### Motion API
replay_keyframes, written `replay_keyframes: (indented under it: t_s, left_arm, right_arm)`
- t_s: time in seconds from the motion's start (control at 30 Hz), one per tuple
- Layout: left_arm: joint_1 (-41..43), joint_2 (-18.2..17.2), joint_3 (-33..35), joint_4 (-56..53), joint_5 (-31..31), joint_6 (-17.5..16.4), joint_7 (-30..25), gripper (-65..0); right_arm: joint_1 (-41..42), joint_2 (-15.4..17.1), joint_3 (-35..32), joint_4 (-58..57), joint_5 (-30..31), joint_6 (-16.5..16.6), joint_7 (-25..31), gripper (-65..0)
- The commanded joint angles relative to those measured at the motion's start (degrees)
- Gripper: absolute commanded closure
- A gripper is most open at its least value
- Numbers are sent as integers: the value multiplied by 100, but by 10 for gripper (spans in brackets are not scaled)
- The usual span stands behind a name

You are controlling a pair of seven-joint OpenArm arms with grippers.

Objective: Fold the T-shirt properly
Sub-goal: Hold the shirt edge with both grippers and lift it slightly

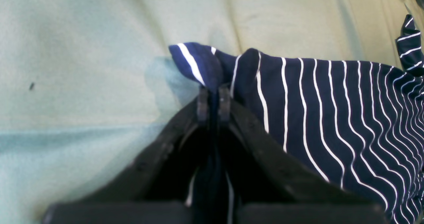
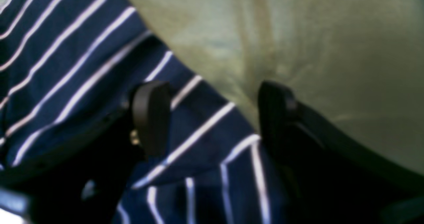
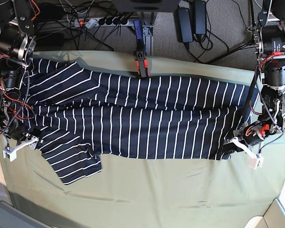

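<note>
The T-shirt (image 3: pixel 142 118), dark navy with thin white stripes, lies spread lengthwise across the olive-green cloth (image 3: pixel 156 190). One sleeve points toward the front left. My left gripper (image 1: pixel 213 100) is shut on a pinched corner of the T-shirt (image 1: pixel 331 111). In the base view it is at the shirt's right end (image 3: pixel 229 146). My right gripper (image 2: pixel 212 114) is open, with its fingers (image 2: pixel 150 114) standing on either side of the T-shirt's edge (image 2: pixel 66 52). In the base view it is at the left end, by the sleeve (image 3: pixel 33 134).
The olive cloth (image 1: pixel 82 52) covers most of the table and has a few creases. A black and orange clamp (image 3: pixel 141 64) sits at the back edge, touching the shirt's far side. A power strip (image 3: pixel 102 21) and cables lie behind the table.
</note>
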State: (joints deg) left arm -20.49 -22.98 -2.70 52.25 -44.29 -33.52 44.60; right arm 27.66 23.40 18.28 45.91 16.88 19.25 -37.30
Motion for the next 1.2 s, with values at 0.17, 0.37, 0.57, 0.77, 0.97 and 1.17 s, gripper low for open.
replay_keyframes:
  t_s: [0.17, 0.37, 0.57, 0.77, 0.97, 1.17]
  left_arm:
    - [-140, -83, -20, 105, -87, -229, -59, 0]
    - [-140, -83, -20, 105, -87, -229, -59, 0]
    - [-140, -81, -20, 105, -92, -229, -61, 0]
    - [-140, -81, -20, 105, -90, -229, -63, 0]
    - [-140, -81, -20, 105, -90, -229, -66, 0]
    - [-140, -81, -20, 105, -90, -229, -66, 0]
  right_arm:
    - [138, -223, 7, 81, 72, 111, -111, -413]
    - [138, -262, -4, 334, 299, 157, -267, -413]
    - [136, -262, -4, 417, 459, 157, -376, -413]
    - [136, -262, -4, 417, 573, 223, -431, -413]
    - [136, -262, -4, 417, 774, 308, -544, -411]
    - [136, -262, -4, 417, 758, 306, -643, -243]
